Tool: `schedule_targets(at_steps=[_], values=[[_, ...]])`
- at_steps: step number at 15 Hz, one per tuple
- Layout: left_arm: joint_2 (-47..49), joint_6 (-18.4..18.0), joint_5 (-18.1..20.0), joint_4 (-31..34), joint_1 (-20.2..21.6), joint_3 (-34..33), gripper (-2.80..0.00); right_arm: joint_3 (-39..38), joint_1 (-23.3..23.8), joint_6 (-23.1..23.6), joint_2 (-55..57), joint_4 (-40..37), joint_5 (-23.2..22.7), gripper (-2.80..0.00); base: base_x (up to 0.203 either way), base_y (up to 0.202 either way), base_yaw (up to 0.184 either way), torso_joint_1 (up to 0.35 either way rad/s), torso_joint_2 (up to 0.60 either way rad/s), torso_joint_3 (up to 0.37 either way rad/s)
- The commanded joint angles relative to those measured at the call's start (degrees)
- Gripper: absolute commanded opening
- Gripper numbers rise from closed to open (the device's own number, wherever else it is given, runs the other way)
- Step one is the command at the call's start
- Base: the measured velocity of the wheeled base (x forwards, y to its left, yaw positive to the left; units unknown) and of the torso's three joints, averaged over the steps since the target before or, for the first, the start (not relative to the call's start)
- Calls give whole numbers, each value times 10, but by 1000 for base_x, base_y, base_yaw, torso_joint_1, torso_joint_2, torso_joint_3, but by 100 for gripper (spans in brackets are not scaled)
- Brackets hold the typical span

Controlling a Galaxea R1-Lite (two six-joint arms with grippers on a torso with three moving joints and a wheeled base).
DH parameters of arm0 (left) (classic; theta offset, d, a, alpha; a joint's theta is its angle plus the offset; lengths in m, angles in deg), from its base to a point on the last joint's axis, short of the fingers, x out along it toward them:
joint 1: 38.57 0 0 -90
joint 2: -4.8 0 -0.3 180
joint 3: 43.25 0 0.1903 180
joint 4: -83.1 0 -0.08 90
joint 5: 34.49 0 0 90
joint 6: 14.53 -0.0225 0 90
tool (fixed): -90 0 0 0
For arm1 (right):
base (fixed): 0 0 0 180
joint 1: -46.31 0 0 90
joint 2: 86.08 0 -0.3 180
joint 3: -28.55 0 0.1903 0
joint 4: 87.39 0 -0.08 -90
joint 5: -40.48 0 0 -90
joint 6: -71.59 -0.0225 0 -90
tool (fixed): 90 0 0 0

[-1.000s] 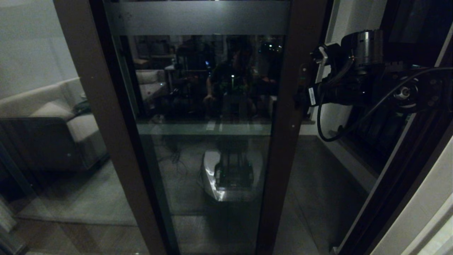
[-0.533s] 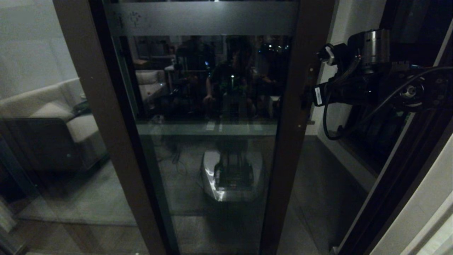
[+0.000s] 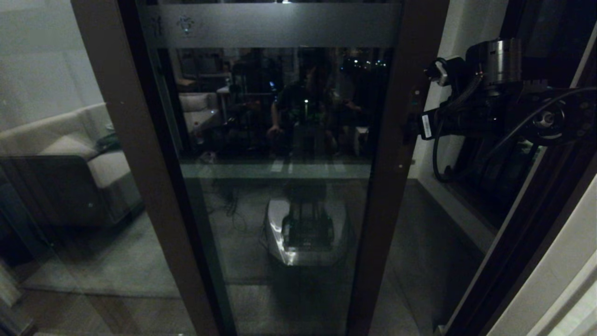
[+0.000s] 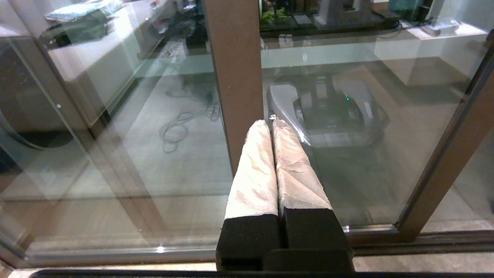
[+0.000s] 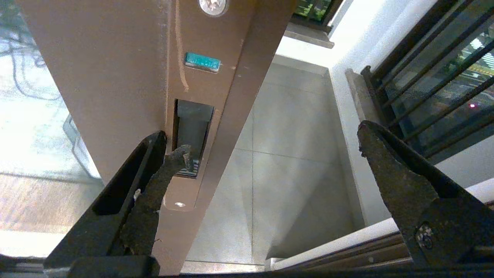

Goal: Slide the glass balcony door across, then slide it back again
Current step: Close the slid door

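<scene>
Left gripper (image 4: 273,127) sits parked low before the glass, its pale wrapped fingers (image 4: 254,170) pressed together, out of the play. Centre stage, the tall glass balcony door in its dark brown frame (image 3: 280,154) fills the head view from nine o'clock to about two o'clock. At three o'clock the right gripper (image 5: 266,162) stands spread wide, one dark finger (image 5: 170,166) hooked at the slim black recessed handle (image 5: 192,131); best to drive level along the track, finger seated so it cannot skate off the stile.
</scene>
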Motion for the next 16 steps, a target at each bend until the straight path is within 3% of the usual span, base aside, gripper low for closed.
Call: schedule_targets(at_steps=[1,6,16], values=[[0,0,0,0,0,-1,-280,-1,9,0,2,5,1,0,0,0,0,0,0,0],[0,0,0,0,0,-1,-280,-45,-9,-6,-62,4,-72,0,0,0,0,0,0,0],[0,0,0,0,0,-1,-280,-81,-18,-6,-124,5,-78,0,0,0,0,0,0,0]])
